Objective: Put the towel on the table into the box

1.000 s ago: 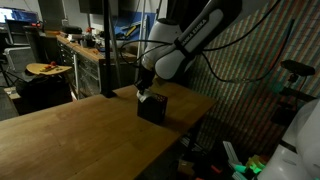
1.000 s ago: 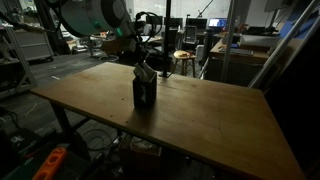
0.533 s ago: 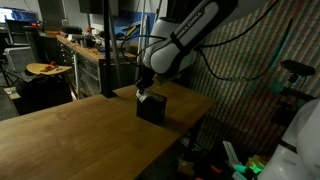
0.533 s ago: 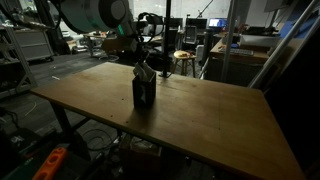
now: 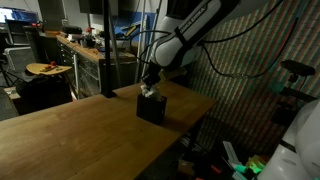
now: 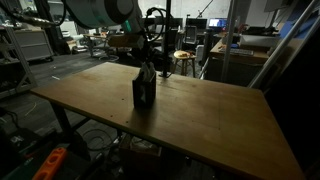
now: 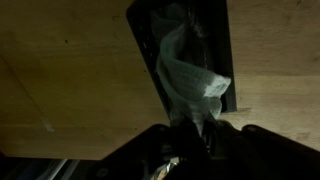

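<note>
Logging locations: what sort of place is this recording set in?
Probably a robotics lab or workshop: a cluttered workbench stands behind the wooden table, computer desks fill the background, and a robot arm works at the table.

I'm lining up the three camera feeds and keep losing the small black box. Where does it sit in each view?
In an exterior view: the box stands about at the centre, near the far edge of the table.
In an exterior view: the box sits left of centre, on the table.
Wrist view: the box fills the upper middle, seen from above.
Shared landmark: the pincer holding the towel right above the box.
</note>
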Controlling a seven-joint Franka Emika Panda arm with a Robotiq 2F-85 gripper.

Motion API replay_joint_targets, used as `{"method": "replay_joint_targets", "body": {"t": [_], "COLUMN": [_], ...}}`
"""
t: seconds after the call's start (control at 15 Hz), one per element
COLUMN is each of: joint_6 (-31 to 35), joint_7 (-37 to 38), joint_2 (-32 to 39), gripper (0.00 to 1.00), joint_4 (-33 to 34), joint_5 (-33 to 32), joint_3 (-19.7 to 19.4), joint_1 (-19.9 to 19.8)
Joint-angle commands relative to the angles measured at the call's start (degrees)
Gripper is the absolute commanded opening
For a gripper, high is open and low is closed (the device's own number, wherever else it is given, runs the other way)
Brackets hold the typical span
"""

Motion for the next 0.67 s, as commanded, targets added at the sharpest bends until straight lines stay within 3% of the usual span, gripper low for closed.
{"method": "replay_joint_targets", "body": {"t": [0.0,0.6], "joint_6": [-1.17,0.98], "joint_7": [-1.08,-3.31], "joint_2": [-0.73,2.79], "gripper": [0.04,0.04], "joint_4": [0.19,-2.48], "joint_5": [0.39,3.09], "joint_3": [-0.57,-0.40], "joint_1": [-0.39,-0.08]}}
